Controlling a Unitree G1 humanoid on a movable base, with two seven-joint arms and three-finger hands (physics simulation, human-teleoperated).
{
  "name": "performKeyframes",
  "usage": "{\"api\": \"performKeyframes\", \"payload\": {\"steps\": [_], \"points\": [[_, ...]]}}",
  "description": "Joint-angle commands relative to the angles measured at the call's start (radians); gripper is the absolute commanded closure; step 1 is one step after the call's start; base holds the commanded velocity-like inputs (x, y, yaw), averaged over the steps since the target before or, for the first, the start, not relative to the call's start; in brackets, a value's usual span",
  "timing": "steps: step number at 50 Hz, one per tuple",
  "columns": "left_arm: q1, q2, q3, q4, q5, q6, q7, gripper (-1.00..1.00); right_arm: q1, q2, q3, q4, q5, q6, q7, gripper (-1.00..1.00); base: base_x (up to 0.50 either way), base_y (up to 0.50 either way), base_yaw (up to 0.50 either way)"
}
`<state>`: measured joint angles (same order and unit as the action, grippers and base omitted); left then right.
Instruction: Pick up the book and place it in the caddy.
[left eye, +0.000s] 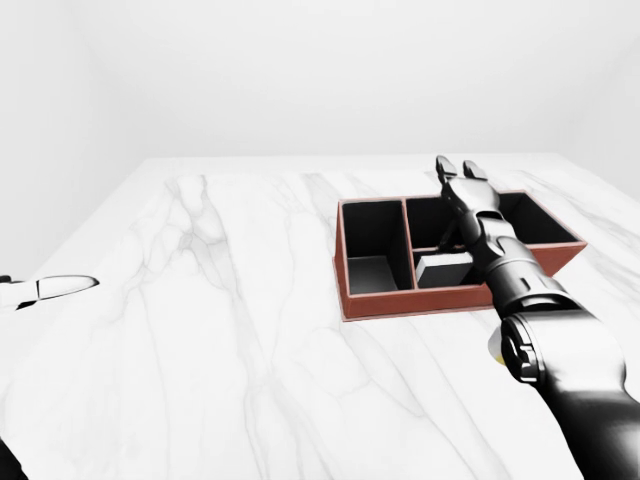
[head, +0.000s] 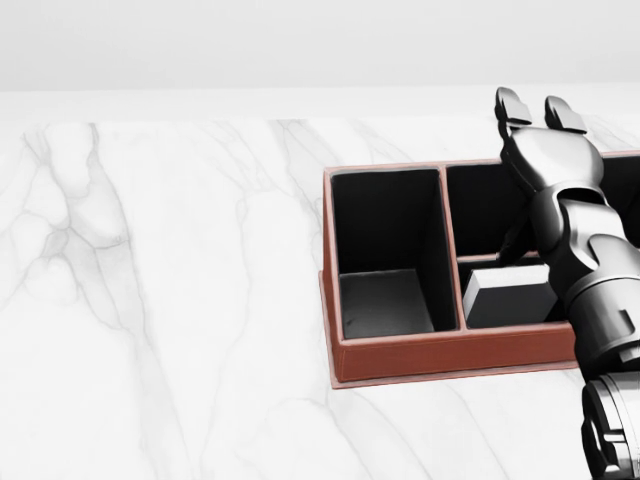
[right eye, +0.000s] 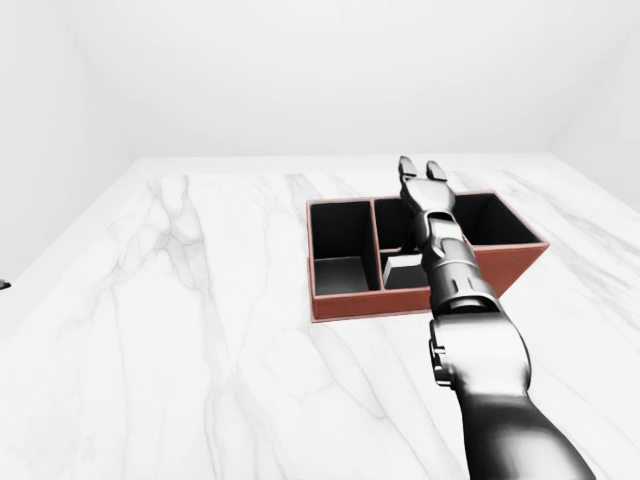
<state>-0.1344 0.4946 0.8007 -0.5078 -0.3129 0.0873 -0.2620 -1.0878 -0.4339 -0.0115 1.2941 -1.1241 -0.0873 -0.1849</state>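
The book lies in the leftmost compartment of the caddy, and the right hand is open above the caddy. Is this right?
Not quite. The head view shows the book in the small middle compartment at the caddy's near edge; the leftmost compartment holds nothing. The right hand is open above the caddy, as you say.

The caddy (head: 440, 360) is sitting on the table (head: 180, 300) at the head view's 3 o'clock, the book (head: 508, 295) lying in its middle lower compartment, the right hand (head: 545, 150) hovering at the book's 1 o'clock.
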Motion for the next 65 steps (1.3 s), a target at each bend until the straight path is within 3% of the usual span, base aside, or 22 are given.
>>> {"api": "performKeyframes", "payload": {"steps": [1, 6, 9, 21, 49, 50, 55, 56, 60, 65], "points": [[-0.002, -0.001, -0.006, -0.004, 0.006, 0.000, 0.001, -1.00, 0.043, -0.043, -0.048, -0.135, 0.200, 0.000, 0.117, -1.00, 0.00, 0.00, 0.00], [-0.001, -0.005, -0.014, -0.006, 0.015, 0.000, -0.003, -1.00, 0.175, -0.043, -0.090, -0.309, 0.364, 0.000, 0.240, -1.00, 0.00, 0.00, 0.00], [-0.002, -0.007, -0.016, -0.003, 0.018, 0.000, -0.004, -1.00, 0.296, -0.044, -0.108, -0.468, 0.419, 0.000, 0.294, -1.00, 0.00, 0.00, 0.00], [0.002, -0.013, -0.016, -0.009, 0.022, 0.000, -0.010, -1.00, 0.581, -0.008, -0.215, -1.045, 0.645, 0.000, 0.539, -1.00, 0.00, 0.00, 0.00], [0.004, -0.018, -0.016, -0.009, 0.028, 0.000, -0.020, -1.00, 0.912, 0.028, -0.446, -1.595, 0.920, 0.000, 0.806, -1.00, 0.00, 0.00, 0.00], [0.005, -0.019, -0.017, -0.009, 0.028, 0.000, -0.020, -1.00, 0.917, 0.030, -0.468, -1.623, 0.949, 0.053, 0.820, -1.00, 0.00, 0.00, 0.00], [0.003, -0.017, -0.014, -0.010, 0.020, 0.000, -0.020, -1.00, 0.965, 0.033, -0.538, -1.704, 1.029, 0.103, 0.864, -1.00, 0.00, 0.00, 0.00], [0.004, -0.016, -0.011, -0.015, 0.017, 0.000, -0.019, -1.00, 0.968, 0.031, -0.553, -1.720, 1.040, 0.143, 0.868, -1.00, 0.00, 0.00, 0.00], [0.005, -0.016, -0.012, -0.015, 0.017, 0.000, -0.018, -1.00, 0.985, 0.023, -0.606, -1.743, 1.087, 0.175, 0.882, -1.00, 0.00, 0.00, 0.00], [0.007, -0.020, -0.016, -0.008, 0.017, 0.000, -0.018, -1.00, 1.023, 0.016, -0.682, -1.756, 1.139, 0.175, 0.883, -1.00, 0.00, 0.00, 0.00]]}}
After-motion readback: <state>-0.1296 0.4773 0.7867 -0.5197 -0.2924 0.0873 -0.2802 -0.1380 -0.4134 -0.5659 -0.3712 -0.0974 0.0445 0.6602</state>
